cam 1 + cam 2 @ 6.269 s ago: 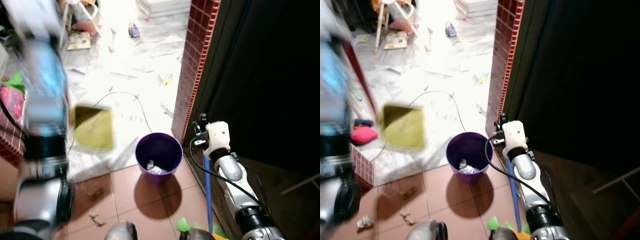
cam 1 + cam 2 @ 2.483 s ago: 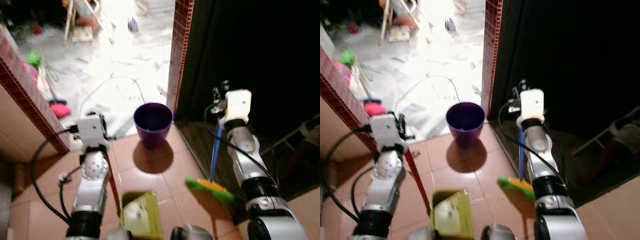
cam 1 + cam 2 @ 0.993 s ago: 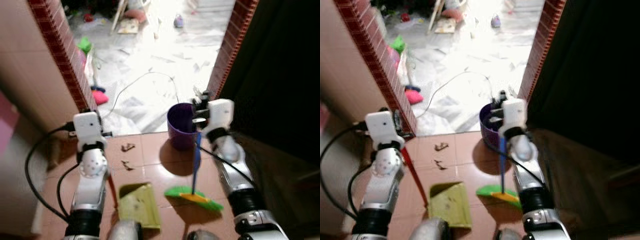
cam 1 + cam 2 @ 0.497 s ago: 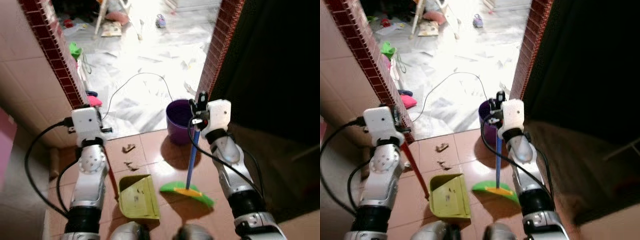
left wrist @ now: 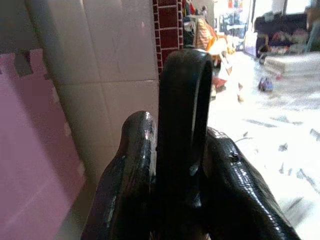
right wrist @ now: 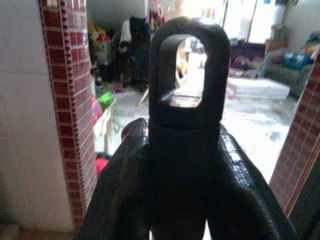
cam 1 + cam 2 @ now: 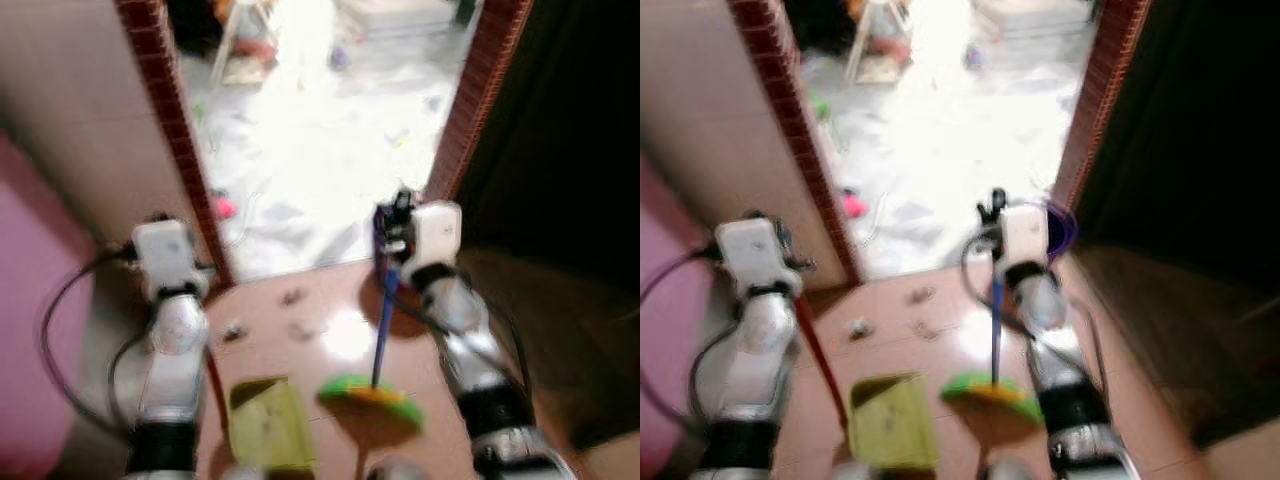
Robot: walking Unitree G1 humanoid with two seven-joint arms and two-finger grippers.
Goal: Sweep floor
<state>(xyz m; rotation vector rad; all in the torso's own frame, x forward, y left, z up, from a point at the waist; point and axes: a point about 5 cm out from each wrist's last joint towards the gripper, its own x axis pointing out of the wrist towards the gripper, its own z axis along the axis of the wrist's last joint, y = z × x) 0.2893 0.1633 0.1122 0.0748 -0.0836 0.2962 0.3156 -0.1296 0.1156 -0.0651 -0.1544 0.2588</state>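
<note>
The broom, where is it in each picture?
Left eye view: green broom low centre, beside the yellow dustpan.
Right eye view: low centre.
Left wrist view: not in it.
Right wrist view: its black handle end, centre.
Shared landmark: red brick doorway edge.

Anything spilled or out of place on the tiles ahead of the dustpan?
Yes: a few small bits of debris lie loose on the brown tiles, beyond the dustpan and broom head, not yet swept in. The frame is blurred, so I can't tell what they are.
</note>
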